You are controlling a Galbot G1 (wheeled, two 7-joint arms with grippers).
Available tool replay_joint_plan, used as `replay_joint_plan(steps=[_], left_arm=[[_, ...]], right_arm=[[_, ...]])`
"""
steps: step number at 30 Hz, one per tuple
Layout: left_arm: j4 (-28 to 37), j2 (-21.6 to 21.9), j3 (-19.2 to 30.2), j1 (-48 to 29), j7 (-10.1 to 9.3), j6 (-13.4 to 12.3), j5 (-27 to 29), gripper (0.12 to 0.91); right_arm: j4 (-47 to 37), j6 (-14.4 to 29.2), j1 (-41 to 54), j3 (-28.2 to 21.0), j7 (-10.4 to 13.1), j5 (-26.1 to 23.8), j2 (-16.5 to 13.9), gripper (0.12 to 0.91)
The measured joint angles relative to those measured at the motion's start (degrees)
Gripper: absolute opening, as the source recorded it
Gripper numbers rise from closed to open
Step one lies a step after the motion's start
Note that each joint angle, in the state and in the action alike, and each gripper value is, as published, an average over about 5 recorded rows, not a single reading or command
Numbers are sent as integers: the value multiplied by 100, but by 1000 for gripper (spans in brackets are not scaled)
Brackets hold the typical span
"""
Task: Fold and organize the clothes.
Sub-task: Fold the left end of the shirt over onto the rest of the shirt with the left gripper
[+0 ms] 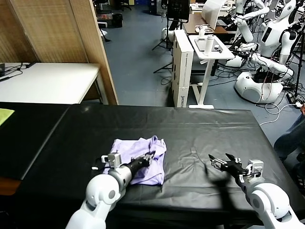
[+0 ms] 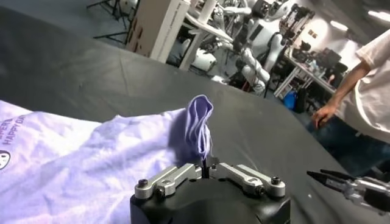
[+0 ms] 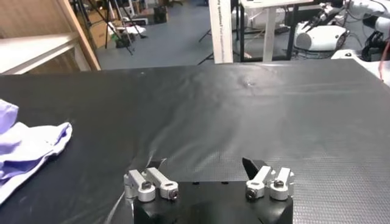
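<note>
The pale lavender T-shirt (image 1: 138, 152) lies crumpled on the black table (image 1: 200, 129), left of the middle and near the front. My left gripper (image 1: 148, 158) is over its right part, shut on a pinched fold. In the left wrist view that fold (image 2: 198, 128) stands up from between the closed fingers of the left gripper (image 2: 206, 165), and a darker purple print (image 2: 9, 137) shows on the flat part. My right gripper (image 1: 219, 162) is open and empty, low over bare table to the right of the shirt. In the right wrist view the right gripper (image 3: 202, 165) faces bare table, with the shirt (image 3: 30, 149) at the left edge.
A yellow-green cloth scrap (image 1: 5, 114) lies on the dark side surface at far left. A white table (image 1: 47, 81) and a wooden partition (image 1: 52, 28) stand behind it. A person (image 1: 291, 136) stands at the table's right edge. Other robots and a cart (image 1: 209, 47) are beyond the table.
</note>
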Motion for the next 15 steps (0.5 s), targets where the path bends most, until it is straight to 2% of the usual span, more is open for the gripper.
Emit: replay_joint_plan(steps=[5, 8, 11, 15], left_arm=[[-217, -24, -74, 74, -10, 0, -10, 722], [-446, 22, -201, 166, 16, 0, -23, 859], [-687, 122, -396, 266, 33, 0, -21, 901], [-850, 330, -695, 371, 34, 0, 28, 906]], right_arm=[[163, 184, -120, -165, -264, 91, -109, 907], [320, 243, -163, -353, -297, 222, -193, 907], [506, 233, -113, -650, -264, 249, -252, 907], [714, 214, 60, -1168, -252, 193, -300, 907]])
